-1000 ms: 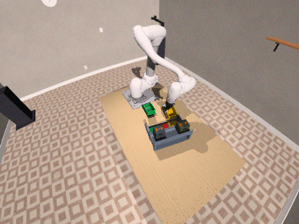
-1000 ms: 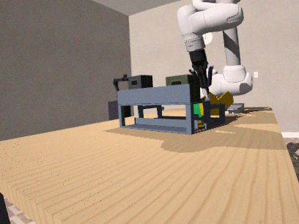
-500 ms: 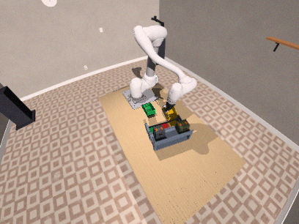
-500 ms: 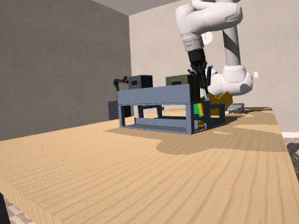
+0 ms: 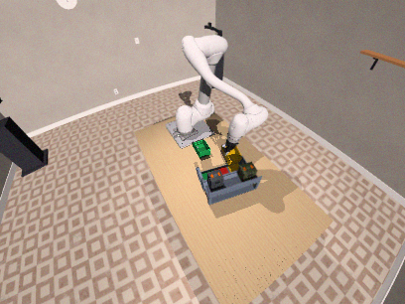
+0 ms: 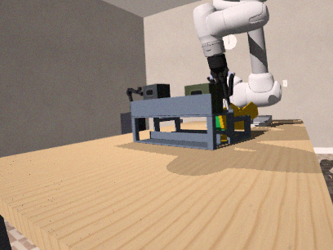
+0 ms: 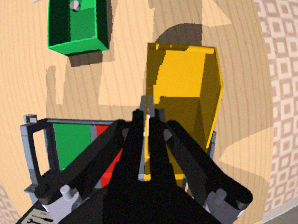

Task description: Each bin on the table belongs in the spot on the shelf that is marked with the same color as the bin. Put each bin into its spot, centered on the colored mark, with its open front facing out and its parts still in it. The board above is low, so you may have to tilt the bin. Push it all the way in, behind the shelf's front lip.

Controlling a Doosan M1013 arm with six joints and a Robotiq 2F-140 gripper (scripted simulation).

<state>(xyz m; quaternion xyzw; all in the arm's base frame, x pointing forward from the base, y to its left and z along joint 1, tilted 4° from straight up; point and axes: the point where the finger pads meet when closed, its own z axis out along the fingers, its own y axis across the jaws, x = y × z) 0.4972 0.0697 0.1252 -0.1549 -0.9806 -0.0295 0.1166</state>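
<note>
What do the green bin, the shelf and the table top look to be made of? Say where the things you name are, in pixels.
Green bin [image 5: 202,148] [image 7: 79,46]: probably smooth plastic, given its even color and thin walls. Shelf [image 5: 233,193] [image 6: 171,106]: painted metal or plastic; flat, uniform blue-gray leaves it open. Table top [image 5: 258,238] [image 6: 163,196]: light wood or wood-look laminate, with visible grain.

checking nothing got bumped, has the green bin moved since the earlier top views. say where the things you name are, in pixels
No. The green bin [image 5: 202,149] [image 7: 77,27] shows no visible shift against the shelf [image 5: 235,193] [image 6: 171,106] [image 7: 28,155] in the top view.
</note>
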